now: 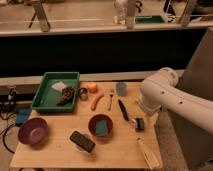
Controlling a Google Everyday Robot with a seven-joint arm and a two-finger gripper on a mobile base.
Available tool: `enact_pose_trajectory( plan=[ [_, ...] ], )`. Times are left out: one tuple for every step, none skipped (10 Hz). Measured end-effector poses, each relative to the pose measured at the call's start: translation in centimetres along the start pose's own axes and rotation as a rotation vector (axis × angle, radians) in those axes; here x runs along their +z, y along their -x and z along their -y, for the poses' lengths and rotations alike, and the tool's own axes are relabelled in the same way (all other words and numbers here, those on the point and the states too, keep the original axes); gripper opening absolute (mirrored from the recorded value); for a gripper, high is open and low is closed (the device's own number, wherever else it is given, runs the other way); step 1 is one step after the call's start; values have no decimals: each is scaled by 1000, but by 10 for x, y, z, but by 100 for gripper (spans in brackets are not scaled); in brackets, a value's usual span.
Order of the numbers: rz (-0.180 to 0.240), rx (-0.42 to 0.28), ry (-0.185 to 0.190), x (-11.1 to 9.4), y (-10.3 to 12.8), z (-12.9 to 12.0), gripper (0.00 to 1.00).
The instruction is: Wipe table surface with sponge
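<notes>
Sponge (102,127) sits inside reddish-brown bowl (92,122) on table surface (60,150); gripper (148,116) hangs at the right edge, well apart, its grip state impossible to tell

On the 1 light tan wooden worktop (60,152) there are 2 bowls: 1 purple round bowl (33,131) and 1 reddish-brown round bowl (93,122). Also 1 teal-green rectangular sponge (103,127), 1 green plastic tray (40,100), 1 black rectangular block (82,141), 1 orange carrot (96,101) and 1 grey-blue cup (121,88). 1 blue square pad (22,116) lies off the left edge. 1 white robot arm (170,97) bends by the right edge, its gripper hidden.
</notes>
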Motion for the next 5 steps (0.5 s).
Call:
enact_pose_trajectory(
  plan=[
    [0, -6, -1, 2, 2, 0, 80],
    [0, -24, -3, 4, 10, 4, 80],
    [4, -49, -3, 6, 23, 10, 80],
    [2, -89, -6, 8, 38, 17, 80],
    [2, -127, -10, 11, 49, 21, 80]
  ],
)
